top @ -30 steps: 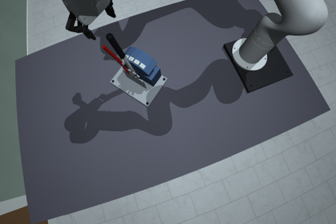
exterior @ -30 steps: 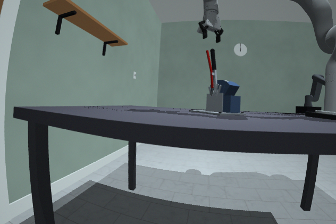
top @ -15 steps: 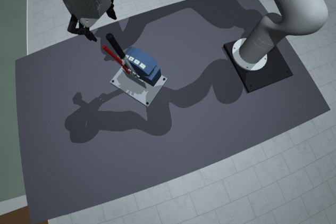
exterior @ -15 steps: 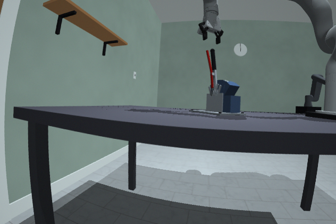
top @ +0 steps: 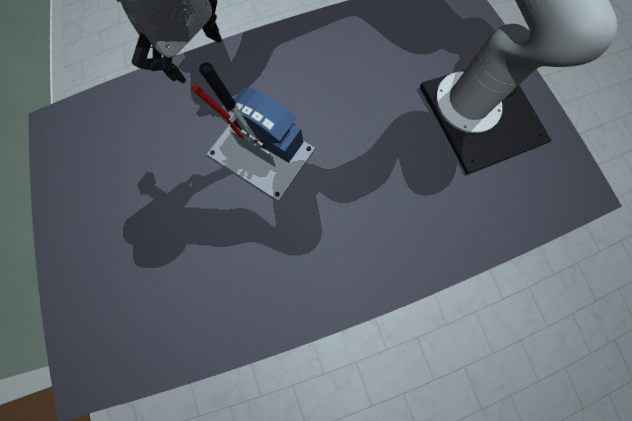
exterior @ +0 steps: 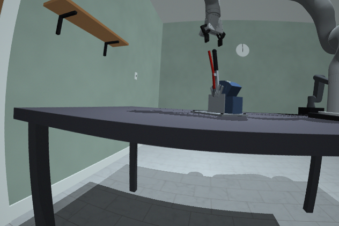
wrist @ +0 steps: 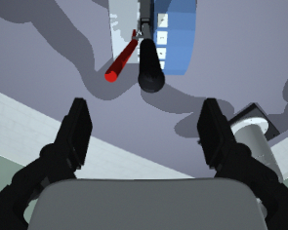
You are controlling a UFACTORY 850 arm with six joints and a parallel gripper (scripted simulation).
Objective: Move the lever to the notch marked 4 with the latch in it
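Note:
The lever's black handle [top: 218, 87] rises from a blue notched housing [top: 270, 123] on a grey baseplate [top: 260, 157]. The red bar [top: 216, 109] stands splayed away from the handle, not squeezed. Small white number plates [top: 257, 116] line the top of the housing; their digits are too small to read. My gripper [exterior: 212, 38] is open and empty, hovering a little above the tops of the handle [exterior: 215, 63] and red bar [exterior: 211, 68]. In the wrist view the handle's knob [wrist: 150, 75] and the red bar's tip [wrist: 111, 75] lie below, between my spread fingers.
The arm's base [top: 482, 117] stands on a black plate at the table's right. A wooden shelf [exterior: 82, 20] hangs on the left wall. The table's far edge lies close behind the lever.

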